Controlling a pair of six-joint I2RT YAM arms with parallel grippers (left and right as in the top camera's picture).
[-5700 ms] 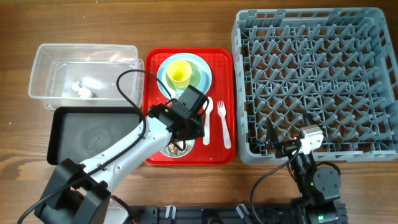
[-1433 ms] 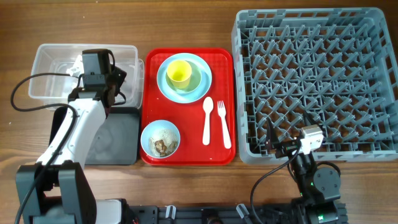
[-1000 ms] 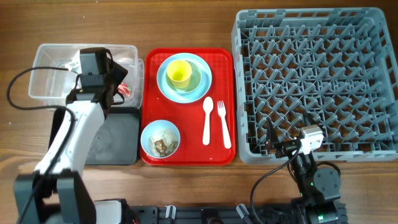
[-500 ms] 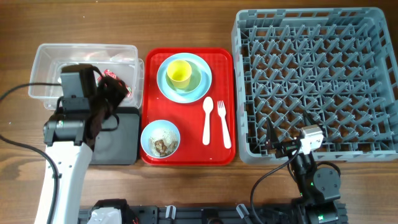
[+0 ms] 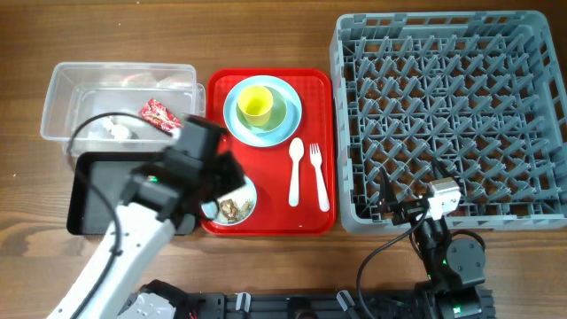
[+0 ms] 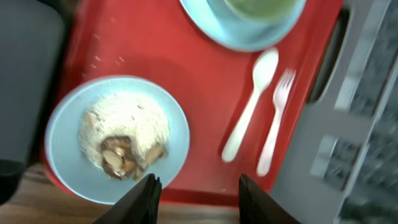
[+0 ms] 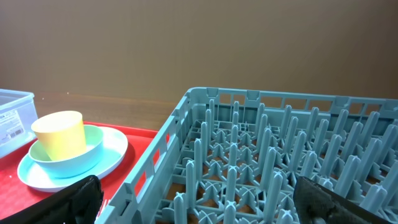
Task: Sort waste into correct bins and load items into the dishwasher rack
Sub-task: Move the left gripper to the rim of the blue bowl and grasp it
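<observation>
Since a second ago my left tool has swung from the clear tub, red wrapper now lying inside, to over the small bowl; jaws apart, empty. Right tool wide apart.

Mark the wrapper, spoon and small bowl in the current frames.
wrapper [image 5: 159, 114]: overhead view, middle of the red foil.
spoon [image 5: 295, 175]: overhead view, on its handle.
small bowl [image 6: 65, 165]: left wrist view, bare inner wall at lower left.
</observation>
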